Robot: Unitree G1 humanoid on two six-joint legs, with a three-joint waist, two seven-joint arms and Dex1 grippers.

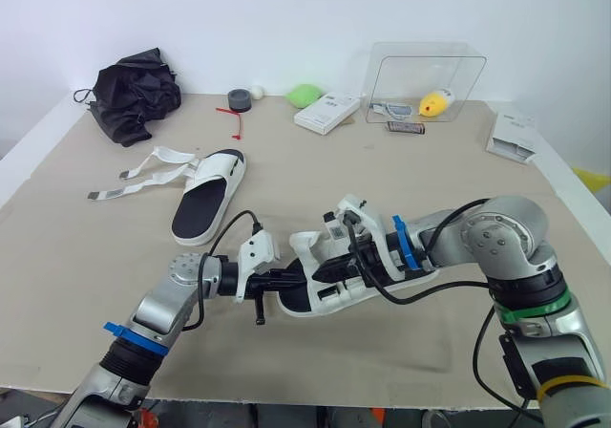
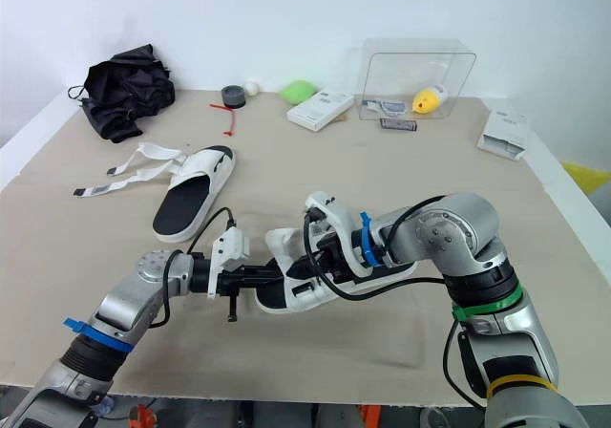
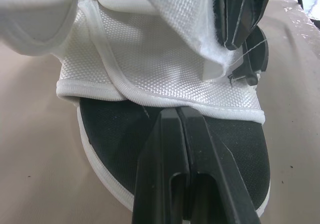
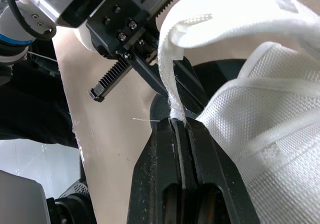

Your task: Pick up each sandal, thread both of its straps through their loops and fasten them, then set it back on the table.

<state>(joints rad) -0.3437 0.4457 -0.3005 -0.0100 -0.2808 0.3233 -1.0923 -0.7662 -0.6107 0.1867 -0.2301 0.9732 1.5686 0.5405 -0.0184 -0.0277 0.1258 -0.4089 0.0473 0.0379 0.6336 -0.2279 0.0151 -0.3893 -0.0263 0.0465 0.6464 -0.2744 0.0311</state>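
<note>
My right fingers (image 4: pixel 212 179) pinch the soft, limp strap (image 4: pixel 171 69) (light webbing) of the lower-centre sandal (image 1: pixel 325 299); my left fingers (image 3: pixel 156 174), closed empty, should take its stiffer sole (image 3: pixel 112 134).

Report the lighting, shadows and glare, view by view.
Left eye view: even, diffuse light; the sandal casts a soft shadow on the table, and the clear box carries a pale sheen. Left wrist view: the nearest white fabric washes out, the footbed reads dark. Right wrist view: the strap pinched in the right gripper is brightly lit.
</note>
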